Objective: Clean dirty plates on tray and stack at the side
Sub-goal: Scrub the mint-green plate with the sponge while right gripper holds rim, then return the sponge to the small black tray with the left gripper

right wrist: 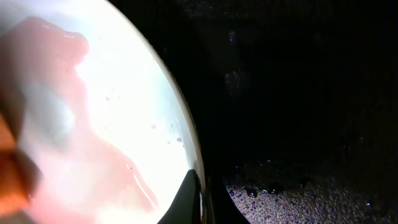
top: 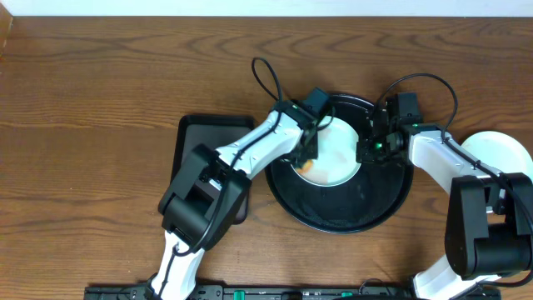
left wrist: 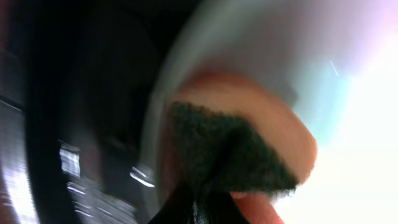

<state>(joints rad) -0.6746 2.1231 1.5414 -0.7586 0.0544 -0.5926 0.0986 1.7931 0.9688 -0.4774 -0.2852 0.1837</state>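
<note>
A pale mint-white plate (top: 337, 154) lies in the round black tray (top: 341, 212). My left gripper (top: 306, 157) is shut on an orange sponge with a green scouring side (left wrist: 230, 155), which is pressed on the plate's left part (left wrist: 348, 62). My right gripper (top: 367, 150) is shut on the plate's right rim; in the right wrist view its fingers (right wrist: 198, 193) pinch the rim. The plate (right wrist: 118, 81) carries a pinkish-red smear (right wrist: 56, 81). The sponge's orange edge (right wrist: 9, 165) shows at the far left.
Another pale plate (top: 500, 154) lies on the wooden table to the right of the tray, partly under my right arm. A smaller black rectangular tray (top: 193, 137) lies to the left, under my left arm. The round tray's floor (right wrist: 298, 186) is wet.
</note>
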